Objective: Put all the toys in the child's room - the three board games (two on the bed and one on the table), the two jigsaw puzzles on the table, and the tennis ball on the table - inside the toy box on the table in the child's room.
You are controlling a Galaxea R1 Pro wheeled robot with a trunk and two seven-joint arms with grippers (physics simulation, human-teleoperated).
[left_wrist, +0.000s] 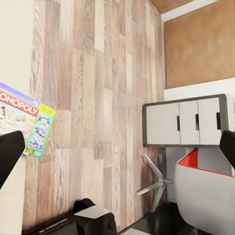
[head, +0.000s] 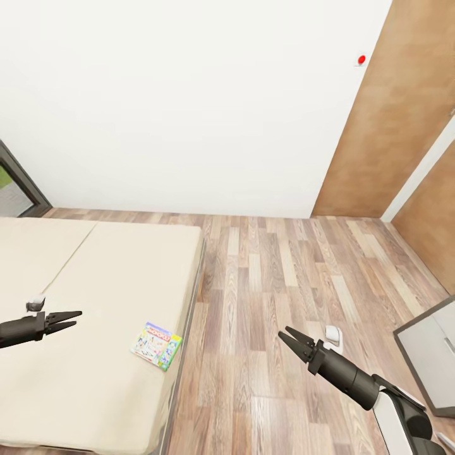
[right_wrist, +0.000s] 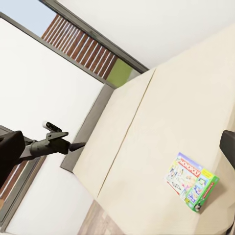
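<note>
Cardboard, we judge, is what the Monopoly box (head: 157, 345) is made of: light, stiff, flat and a little slippery, so we would take it by its edge that lies nearest the side of the bed (head: 95, 354). In the head view it lies at the lower centre-left, between our pincers. The left pincer (head: 71, 320) hangs over the mattress at the left edge, its jaws slightly apart. The right pincer (head: 292, 341) hangs over the wood floor (head: 284, 278) at the lower right, jaws apart, empty.

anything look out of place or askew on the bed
Only the Monopoly box: it lies flat on the bed, turned at an angle, close to the edge by the floor. Nothing looks spilled or damaged.
</note>
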